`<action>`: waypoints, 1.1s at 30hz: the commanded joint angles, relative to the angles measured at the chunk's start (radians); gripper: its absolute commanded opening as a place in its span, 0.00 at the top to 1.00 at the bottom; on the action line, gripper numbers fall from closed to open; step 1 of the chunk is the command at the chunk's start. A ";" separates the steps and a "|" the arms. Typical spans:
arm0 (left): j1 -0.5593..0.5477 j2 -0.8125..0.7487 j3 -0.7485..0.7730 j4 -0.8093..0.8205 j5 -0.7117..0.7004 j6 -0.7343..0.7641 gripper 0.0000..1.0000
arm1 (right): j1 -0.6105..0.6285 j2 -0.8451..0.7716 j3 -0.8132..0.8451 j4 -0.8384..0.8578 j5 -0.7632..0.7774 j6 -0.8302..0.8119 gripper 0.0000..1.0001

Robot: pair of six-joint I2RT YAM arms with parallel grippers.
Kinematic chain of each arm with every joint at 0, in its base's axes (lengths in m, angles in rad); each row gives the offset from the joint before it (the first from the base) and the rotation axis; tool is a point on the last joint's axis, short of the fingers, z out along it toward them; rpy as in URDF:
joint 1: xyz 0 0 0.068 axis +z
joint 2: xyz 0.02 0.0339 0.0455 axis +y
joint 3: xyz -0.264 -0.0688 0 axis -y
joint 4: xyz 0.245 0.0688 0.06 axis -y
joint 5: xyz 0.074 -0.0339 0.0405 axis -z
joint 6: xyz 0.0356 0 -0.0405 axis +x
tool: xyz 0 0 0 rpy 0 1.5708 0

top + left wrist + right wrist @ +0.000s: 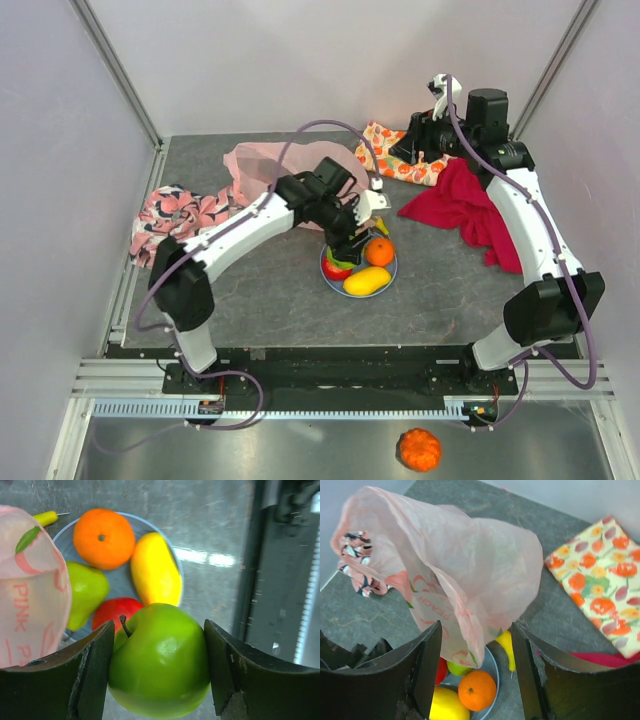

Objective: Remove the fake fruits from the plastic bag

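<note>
My left gripper (345, 250) (159, 665) is shut on a green apple (160, 660) and holds it just above the blue plate (392, 272) (120, 582). On the plate lie an orange (102, 537) (379, 251), a yellow fruit (155, 570) (367, 281), a green pear (87, 590) and a red apple (117, 615) (336, 270). A yellow thing with a thin metal tip lies beside the plate. The pink plastic bag (270, 165) (460, 565) sits behind the plate. My right gripper (405, 150) (476, 665) is open, raised at the back right, apart from the bag.
A pink-and-black cloth (180, 212) lies at the left. A fruit-print cloth (378, 140) (600, 575) and a red cloth (470, 205) lie at the back right, under my right arm. A small orange pumpkin (419, 449) lies on the metal ledge in front of the table.
</note>
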 commanded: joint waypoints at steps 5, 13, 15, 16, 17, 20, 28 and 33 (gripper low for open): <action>-0.106 0.163 0.072 0.168 -0.175 0.029 0.86 | -0.026 -0.026 -0.064 0.004 0.046 0.013 0.34; -0.120 0.265 0.101 0.229 -0.287 -0.008 0.77 | -0.032 -0.056 -0.099 0.003 0.038 0.021 0.34; -0.122 0.265 0.103 0.231 -0.294 -0.010 0.65 | -0.035 -0.064 -0.116 0.006 0.034 0.025 0.33; -0.122 0.256 0.098 0.232 -0.295 -0.014 0.58 | -0.032 -0.066 -0.119 0.009 0.032 0.027 0.33; -0.122 0.251 0.097 0.232 -0.298 -0.016 0.53 | -0.034 -0.067 -0.124 0.012 0.032 0.028 0.33; -0.120 0.217 0.084 0.228 -0.295 -0.017 0.27 | -0.035 -0.061 -0.121 0.020 0.026 0.035 0.33; -0.096 0.046 0.141 0.186 -0.131 -0.077 0.19 | -0.034 -0.012 -0.083 0.027 0.018 0.039 0.32; -0.042 -0.010 0.195 0.096 -0.011 -0.106 0.18 | -0.035 0.014 -0.073 0.034 0.018 0.047 0.32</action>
